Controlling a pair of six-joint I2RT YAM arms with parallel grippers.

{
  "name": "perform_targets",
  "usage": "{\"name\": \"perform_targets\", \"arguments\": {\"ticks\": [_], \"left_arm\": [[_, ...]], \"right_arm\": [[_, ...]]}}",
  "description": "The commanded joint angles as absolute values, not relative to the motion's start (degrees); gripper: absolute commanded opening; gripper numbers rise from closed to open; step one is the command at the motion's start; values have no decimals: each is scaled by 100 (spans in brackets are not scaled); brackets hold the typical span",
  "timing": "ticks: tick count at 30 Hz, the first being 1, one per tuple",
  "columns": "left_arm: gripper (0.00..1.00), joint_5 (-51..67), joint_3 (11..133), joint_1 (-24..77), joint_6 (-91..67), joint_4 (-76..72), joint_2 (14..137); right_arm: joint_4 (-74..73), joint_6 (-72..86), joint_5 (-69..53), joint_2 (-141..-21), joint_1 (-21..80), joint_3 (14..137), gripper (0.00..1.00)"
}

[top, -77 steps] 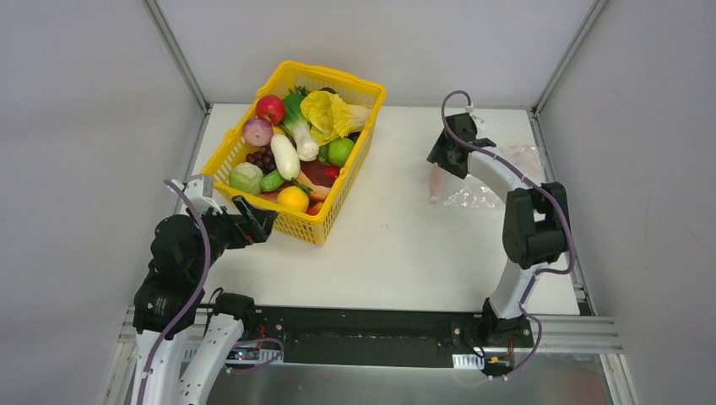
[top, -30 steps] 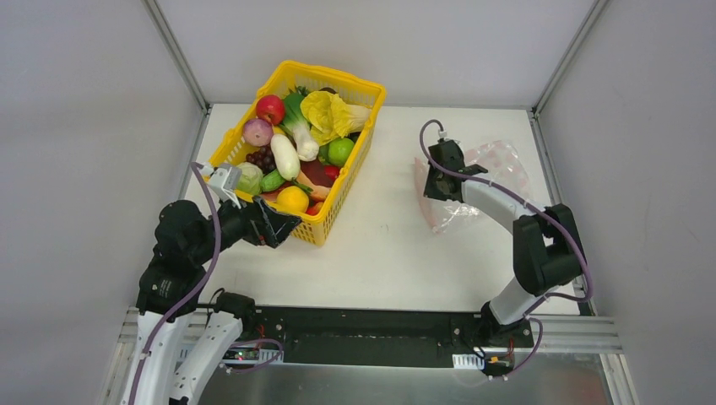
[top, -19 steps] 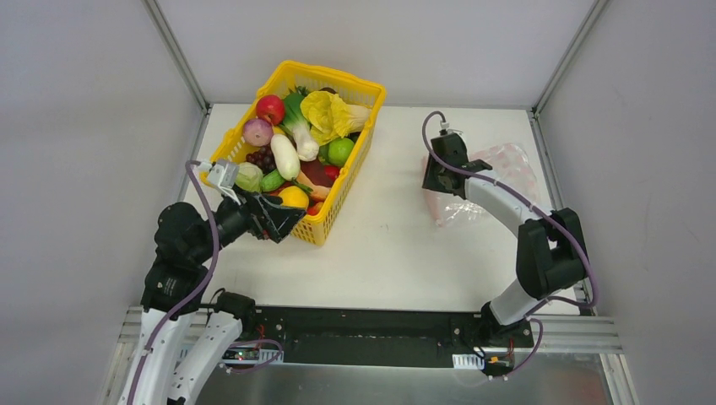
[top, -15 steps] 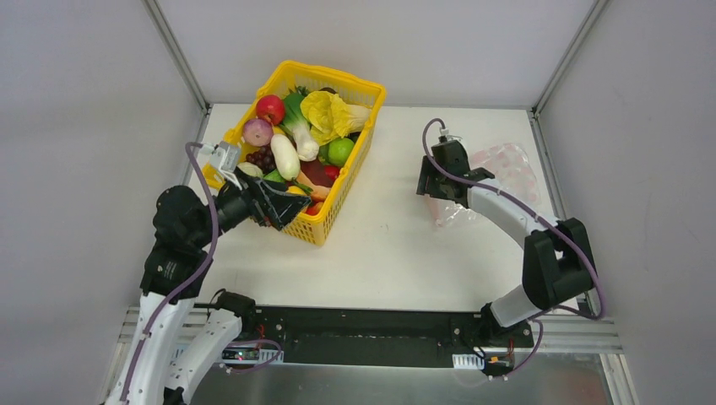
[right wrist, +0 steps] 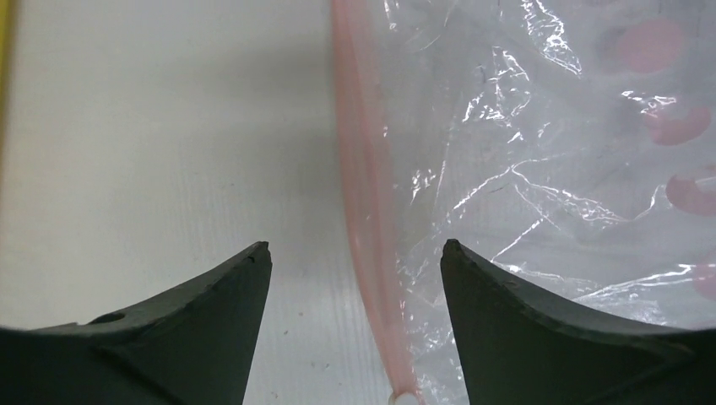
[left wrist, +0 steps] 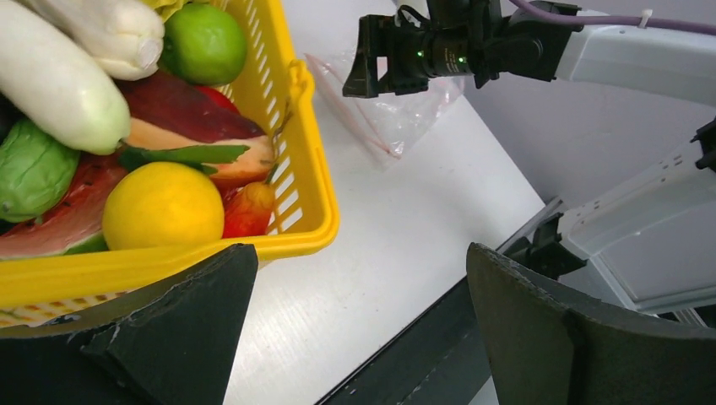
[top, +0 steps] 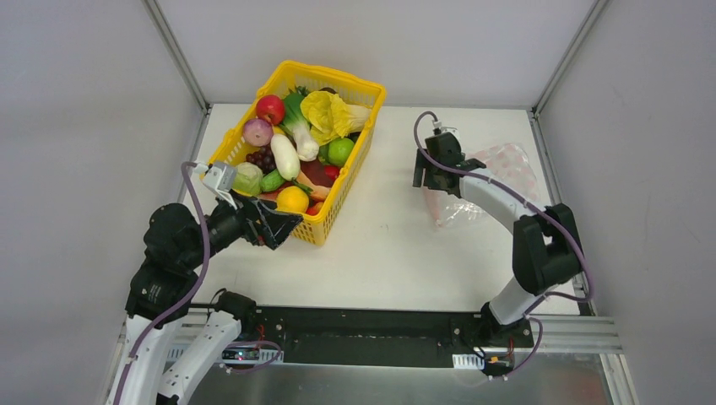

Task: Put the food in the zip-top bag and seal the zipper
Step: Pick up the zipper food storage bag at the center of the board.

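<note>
Bright even light, soft shadows, sharp focus

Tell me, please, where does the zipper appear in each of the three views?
Top external: the zipper is the bag's left edge, right of centre, just below the right pincer.
Left wrist: the zipper is a pink diagonal line at upper middle, beyond the basket corner.
Right wrist: the zipper is a pink strip running top to bottom through the centre.
Shared landmark: the open right pincer, above the zipper in every view.

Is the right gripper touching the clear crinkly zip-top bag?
No. Right wrist view: the open right gripper straddles the clear zip-top bag's pink zipper strip, but hovers above it.
</note>
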State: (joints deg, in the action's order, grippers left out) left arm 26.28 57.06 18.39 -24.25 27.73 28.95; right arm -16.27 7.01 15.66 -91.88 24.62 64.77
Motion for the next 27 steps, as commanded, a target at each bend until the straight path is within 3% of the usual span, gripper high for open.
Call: {"name": "perform_targets", "arguments": {"ticks": [1, 5, 11, 16, 20, 26, 27], "left_arm": [[99, 2284, 5800, 1872, -2035, 3310, 2866], [99, 2462, 5876, 1872, -2048, 3311, 3008], [99, 2561, 5864, 1872, -2039, 3125, 3146], [99, 2679, 5944, 1872, -1993, 3096, 3315], [99, 2566, 5826, 1872, -1972, 2752, 3156], [99, 2876, 6574, 1902, -1934, 2605, 4024], [93, 2853, 6636, 1989, -1936, 2587, 4142]], "right_arm": [[-1696, 408, 2111, -9890, 2455, 6887, 75], [-1665, 358, 2661, -10246, 2440, 6994, 69], [-1537, 424, 2444, -10126, 2408, 6751, 57], [-1352, 525, 2361, -10065, 2406, 6518, 30], [-1308, 759, 2476, -10050, 2412, 6399, 0], [-788, 1285, 1691, -9308, 2652, 5602, 0], [-765, 1333, 1618, -9193, 2701, 5475, 0]]}}
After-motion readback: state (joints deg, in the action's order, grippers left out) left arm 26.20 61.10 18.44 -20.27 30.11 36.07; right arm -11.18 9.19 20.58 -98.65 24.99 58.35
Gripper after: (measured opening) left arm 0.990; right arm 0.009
